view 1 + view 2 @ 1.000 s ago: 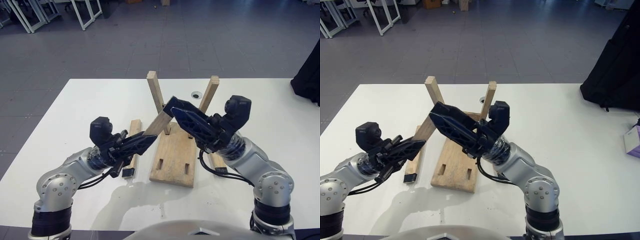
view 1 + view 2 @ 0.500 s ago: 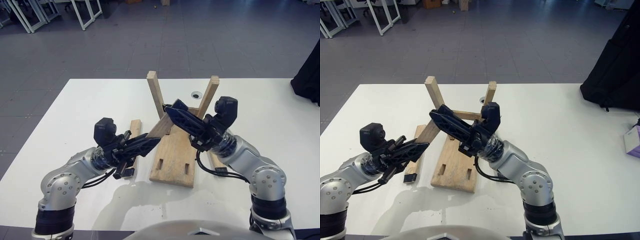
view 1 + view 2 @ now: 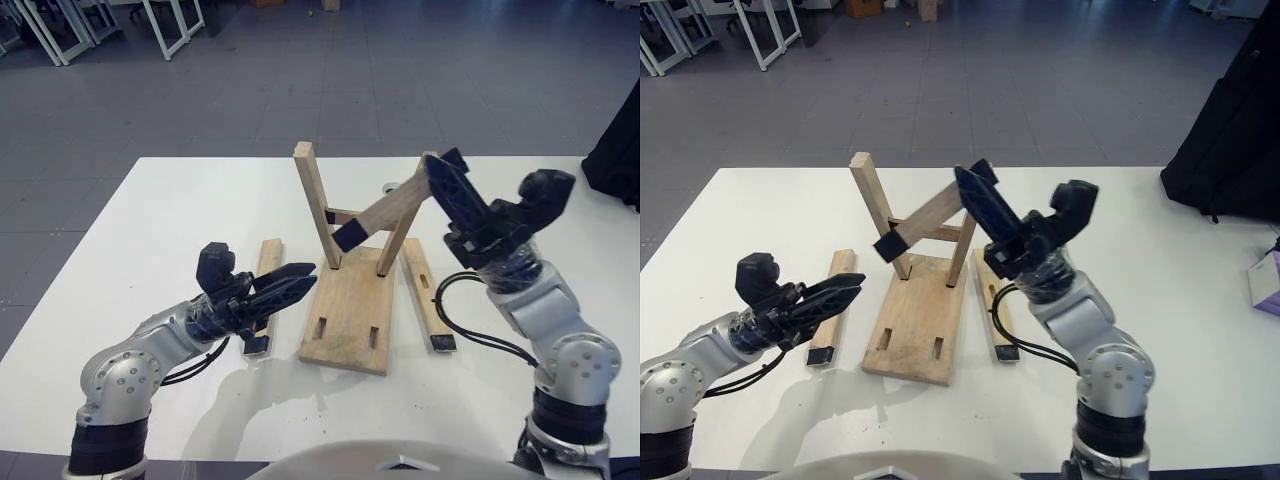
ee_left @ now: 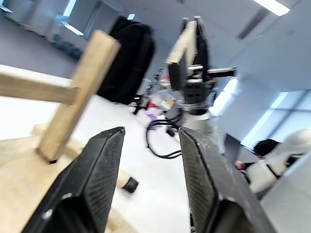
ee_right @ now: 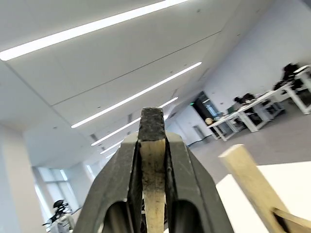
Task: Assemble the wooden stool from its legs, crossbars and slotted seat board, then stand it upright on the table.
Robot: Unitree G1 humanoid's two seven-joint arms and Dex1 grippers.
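The slotted pale wooden seat board [image 3: 345, 320] lies flat on the white surface [image 3: 180, 220]. Two upright wooden legs [image 3: 315, 205] stand at its far end, joined by a short wooden crossbar [image 3: 345, 214]. Above the board, the right gripper [image 3: 438, 172] pinches a tilted black-capped wooden crossbar [image 3: 385, 212]. Just left of the board, the left gripper [image 3: 300, 278] hovers with its fingers spread over a loose wooden leg [image 3: 270, 255].

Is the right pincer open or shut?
Shut: the right pincer clamps a wooden crossbar, held slanting above the seat board.

The seat board [image 3: 350, 305] lies on the worktop [image 3: 150, 220]. On its far end stand a left leg [image 3: 312, 200] and a right leg [image 3: 391, 250], with a crossbar [image 3: 345, 213] between them. One loose leg [image 3: 268, 258] lies just left of the board, and a second loose leg lies just right. The right tool [image 3: 440, 165] holds a second crossbar [image 3: 370, 218] above the far end.
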